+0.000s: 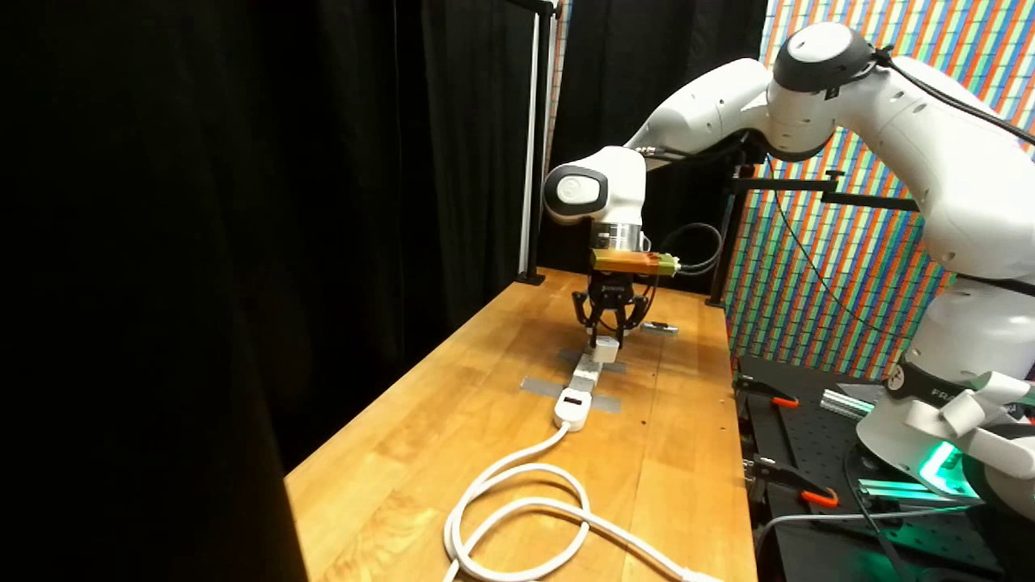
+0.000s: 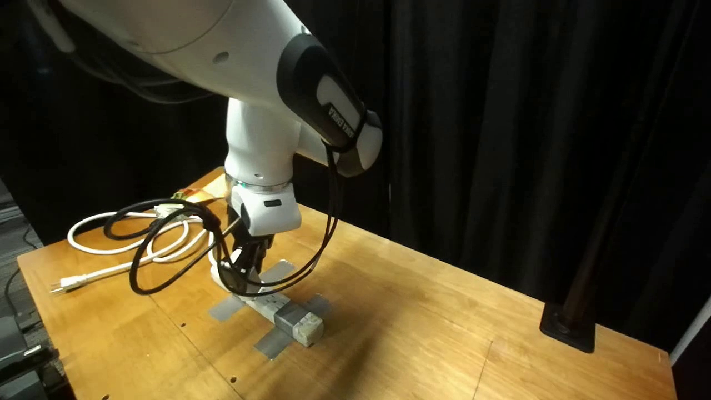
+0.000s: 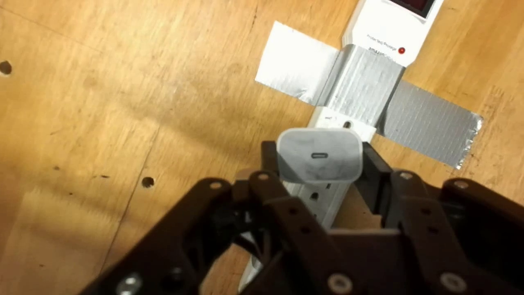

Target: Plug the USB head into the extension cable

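So arm [image 1: 825, 105] arched, 2 fingers [image 3: 376, 176] aimed straight down, clamping USB head [image 3: 319, 159] over ext. cable [image 3: 380, 28].

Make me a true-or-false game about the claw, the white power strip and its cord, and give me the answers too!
1. The claw grips a charger. True.
2. The charger is bright red. False: it's white.
3. Gray tape crosses the power strip. True.
4. The plug of the white cord lies on the wooden table. True.
5. The cord is perfectly straight. False: it's in loops.
6. The power strip is standing on end. False: it's lying flat.
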Robot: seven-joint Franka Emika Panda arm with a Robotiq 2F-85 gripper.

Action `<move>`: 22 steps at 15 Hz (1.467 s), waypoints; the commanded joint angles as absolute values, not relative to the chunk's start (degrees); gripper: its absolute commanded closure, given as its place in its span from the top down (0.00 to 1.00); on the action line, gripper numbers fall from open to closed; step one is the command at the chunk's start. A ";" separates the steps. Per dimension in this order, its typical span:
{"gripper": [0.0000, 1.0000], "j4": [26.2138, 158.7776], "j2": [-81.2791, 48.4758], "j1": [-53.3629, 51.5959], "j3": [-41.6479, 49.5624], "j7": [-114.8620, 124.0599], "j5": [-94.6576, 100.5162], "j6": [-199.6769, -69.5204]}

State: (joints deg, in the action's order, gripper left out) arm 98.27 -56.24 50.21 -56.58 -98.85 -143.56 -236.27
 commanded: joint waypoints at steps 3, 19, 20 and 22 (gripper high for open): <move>0.23 92.87 -60.86 53.22 -59.98 -99.55 -144.34 -237.46; 0.23 86.68 -69.47 53.35 -63.64 -98.79 -144.13 -242.01; 0.23 86.85 -69.50 53.51 -63.88 -98.66 -144.14 -242.35; 0.23 87.42 -69.08 53.76 -64.06 -98.09 -144.14 -242.84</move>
State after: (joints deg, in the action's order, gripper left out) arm 88.78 -67.95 52.90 -61.88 -98.63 -143.57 -239.51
